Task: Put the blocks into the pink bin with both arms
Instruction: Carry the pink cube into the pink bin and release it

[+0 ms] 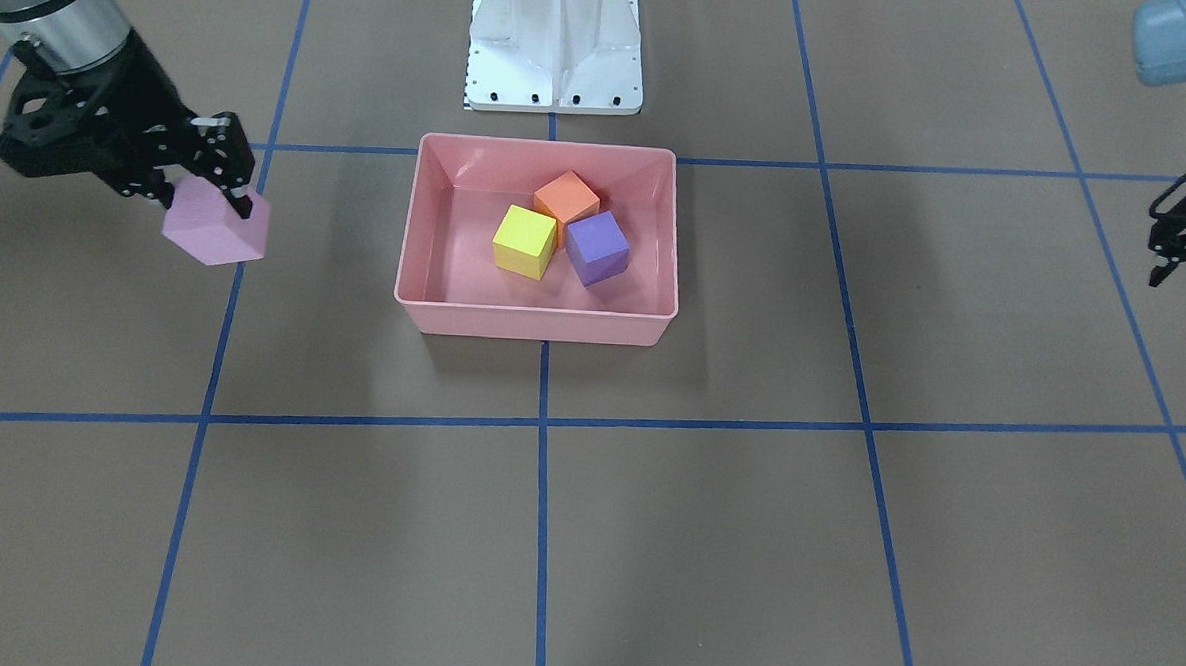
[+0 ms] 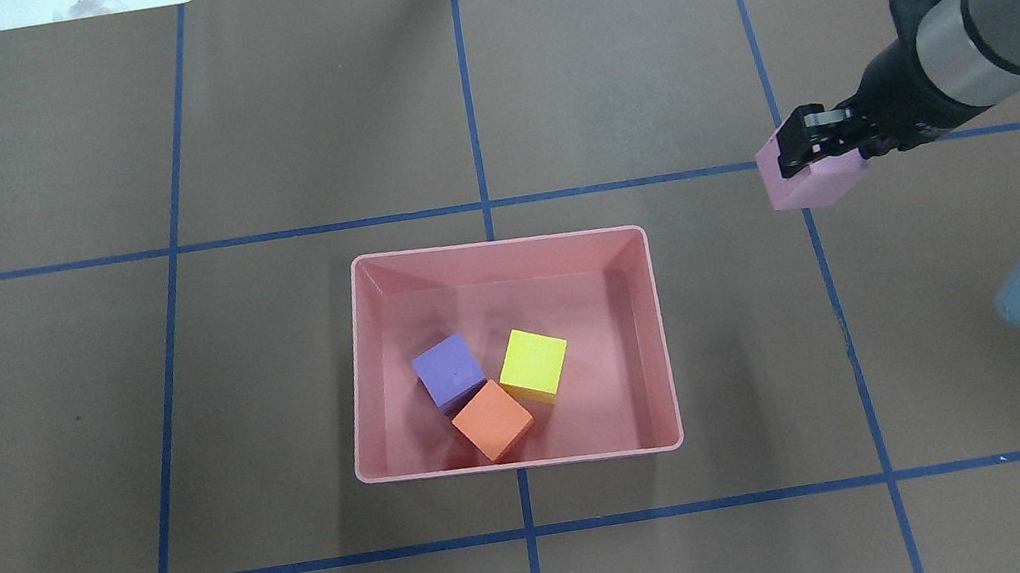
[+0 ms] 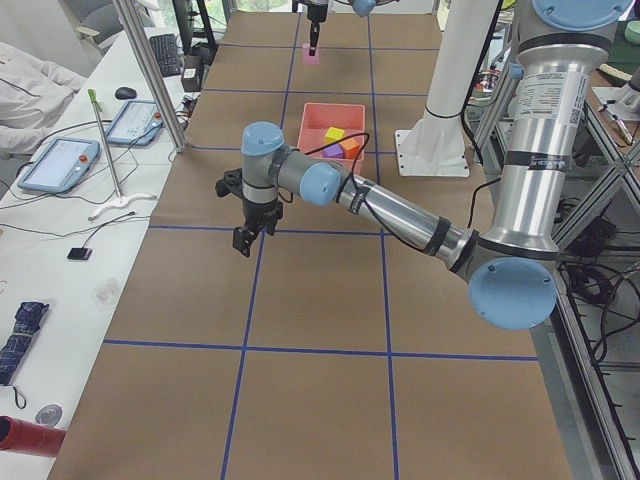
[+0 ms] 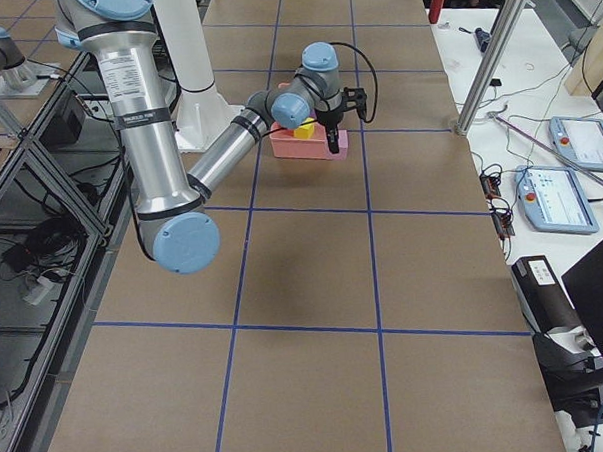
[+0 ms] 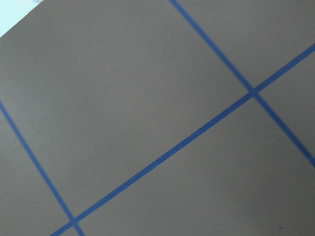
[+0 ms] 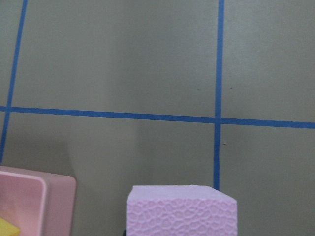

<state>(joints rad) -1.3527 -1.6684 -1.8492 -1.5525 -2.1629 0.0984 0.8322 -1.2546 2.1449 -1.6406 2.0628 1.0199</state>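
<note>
The pink bin point(image 1: 538, 326) sits at the table's middle, also in the overhead view point(image 2: 493, 242). Inside it lie the yellow block point(image 1: 524, 242), the orange block point(image 1: 567, 197) and the purple block point(image 1: 597, 248), close together. My right gripper point(image 2: 816, 152) is shut on the light pink block point(image 2: 813, 181) and holds it above the table, to the bin's right and apart from it. The right wrist view shows that block point(image 6: 182, 211) and a bin corner point(image 6: 49, 206). My left gripper point(image 1: 1167, 253) hangs far off to the bin's other side, looking open and empty.
The white pedestal point(image 1: 556, 41) stands just behind the bin on the robot's side. Blue tape lines cross the brown table cover. The left wrist view shows only bare table and tape. Tablets and cables lie on side benches along the table's long side.
</note>
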